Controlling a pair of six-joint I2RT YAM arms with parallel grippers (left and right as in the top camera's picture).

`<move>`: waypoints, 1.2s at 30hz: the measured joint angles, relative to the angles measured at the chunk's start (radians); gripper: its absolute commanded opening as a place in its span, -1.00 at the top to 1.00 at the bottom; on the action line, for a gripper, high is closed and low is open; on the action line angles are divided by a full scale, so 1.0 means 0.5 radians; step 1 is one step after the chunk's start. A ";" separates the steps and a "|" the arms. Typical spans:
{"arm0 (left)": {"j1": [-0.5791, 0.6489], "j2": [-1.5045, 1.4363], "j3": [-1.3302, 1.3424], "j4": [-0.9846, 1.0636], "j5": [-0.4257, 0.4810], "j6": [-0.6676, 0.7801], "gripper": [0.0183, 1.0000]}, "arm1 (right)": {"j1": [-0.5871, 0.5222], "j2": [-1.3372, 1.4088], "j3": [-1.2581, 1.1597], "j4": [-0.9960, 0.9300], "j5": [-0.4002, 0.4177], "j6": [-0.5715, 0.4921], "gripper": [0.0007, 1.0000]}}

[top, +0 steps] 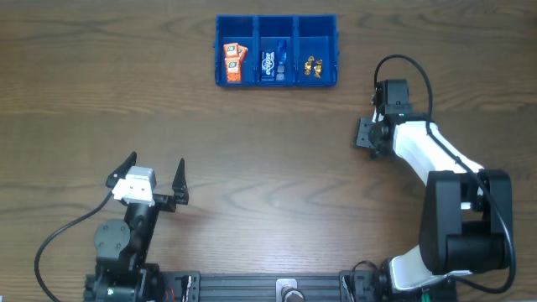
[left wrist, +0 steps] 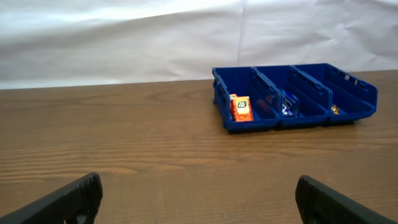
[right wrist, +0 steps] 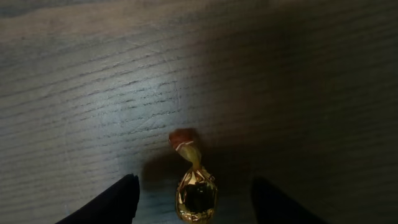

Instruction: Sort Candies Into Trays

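**Item:** gold candy (right wrist: pixel 196 194), one piece, foil-wrapped, with a twisted tail and a brown tip.

**Location:** on the counter (top: pixel 268 168), right of centre in the top view, beneath the right claw (right wrist: pixel 194 202). It lies well apart from the tray (top: pixel 219 50) at upper centre.

**Handling (judged):**
- Light and small.
- The foil is slick and likely to skid on the wood if nudged from one side.
- The body is probably firm, and the tail is too soft to serve as a hold.
- Take it across the round body, a finger on each side.

**Right claw:** fingers apart, one on either side of the candy, not touching it.

**Left claw** (top: pixel 157 165): fingers spread wide, holding nothing, at lower left of the top view.

**Tray contents:**
- Left compartment: orange candies (top: pixel 233 60).
- Middle compartment: blue candy (top: pixel 269 64).
- Right compartment: gold pieces (top: pixel 313 65), which I judge to be the destination.

**View notes:**
- The right wrist view gives the candy and its tail, whereas in the top view the claw covers it.
- The top view lays out all three compartments.
- The left wrist view takes the tray side-on. Orange is plain there, and the rest is seemingly half hidden by the dividers.
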 measured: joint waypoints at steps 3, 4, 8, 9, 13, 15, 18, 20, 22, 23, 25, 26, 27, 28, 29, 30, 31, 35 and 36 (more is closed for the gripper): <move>0.000 0.000 0.000 0.000 0.000 0.000 -1.00 | 0.000 0.026 0.000 0.009 0.000 0.000 -0.05; 0.000 0.000 0.000 0.000 -0.001 0.000 -1.00 | 0.000 0.036 -0.001 0.010 -0.001 0.002 0.03; 0.000 0.000 0.000 0.000 -0.001 0.000 -1.00 | 0.000 0.044 -0.002 0.020 -0.002 0.017 0.42; 0.000 0.000 0.000 0.000 -0.001 0.000 -1.00 | 0.000 0.044 -0.002 0.021 -0.004 0.020 0.50; 0.000 0.000 0.000 0.000 -0.001 0.000 -0.99 | 0.000 0.044 -0.002 0.021 -0.007 0.015 0.66; 0.000 0.000 0.000 0.000 0.000 0.000 -1.00 | 0.000 0.044 -0.002 0.024 -0.006 0.015 0.75; 0.000 0.000 0.000 0.001 0.000 0.000 -1.00 | 0.001 0.044 -0.002 0.030 -0.005 0.018 0.79; 0.000 0.000 0.000 0.000 0.000 0.000 -1.00 | 0.005 0.044 -0.002 0.034 -0.006 0.015 0.82; 0.000 0.000 0.000 0.001 -0.001 0.000 -1.00 | 0.024 0.044 -0.002 0.043 -0.008 0.027 0.82; 0.000 0.000 0.000 0.000 -0.001 0.000 -1.00 | 0.047 0.044 -0.002 0.047 -0.014 0.034 0.82; 0.000 0.000 0.000 0.000 0.000 0.000 -1.00 | 0.095 0.044 0.011 0.045 -0.025 0.042 0.82; 0.000 0.000 0.000 0.000 0.000 0.000 -1.00 | 0.121 0.043 0.030 0.042 -0.028 0.044 0.82; 0.000 0.000 0.000 0.000 0.000 0.000 -1.00 | 0.160 0.043 0.072 0.031 -0.036 0.047 0.82; 0.000 0.000 0.000 0.001 0.000 0.000 -0.99 | 0.200 0.043 0.142 0.018 -0.037 0.048 0.82; 0.000 0.000 0.000 0.001 0.000 0.000 -1.00 | 0.228 0.043 0.207 0.002 -0.043 0.047 0.83; 0.000 0.000 0.000 0.001 0.000 0.000 -1.00 | 0.269 0.044 0.321 -0.061 -0.033 0.047 0.83; 0.000 0.000 0.000 0.000 0.000 0.000 -1.00 | 0.303 0.044 0.449 -0.098 -0.021 0.047 0.83; 0.000 0.000 0.000 0.001 0.000 0.000 -1.00 | 0.416 0.062 1.000 -0.192 0.059 0.023 0.83; 0.001 0.000 0.000 0.001 0.000 0.000 -1.00 | 0.452 0.087 1.200 -0.180 0.084 0.003 0.83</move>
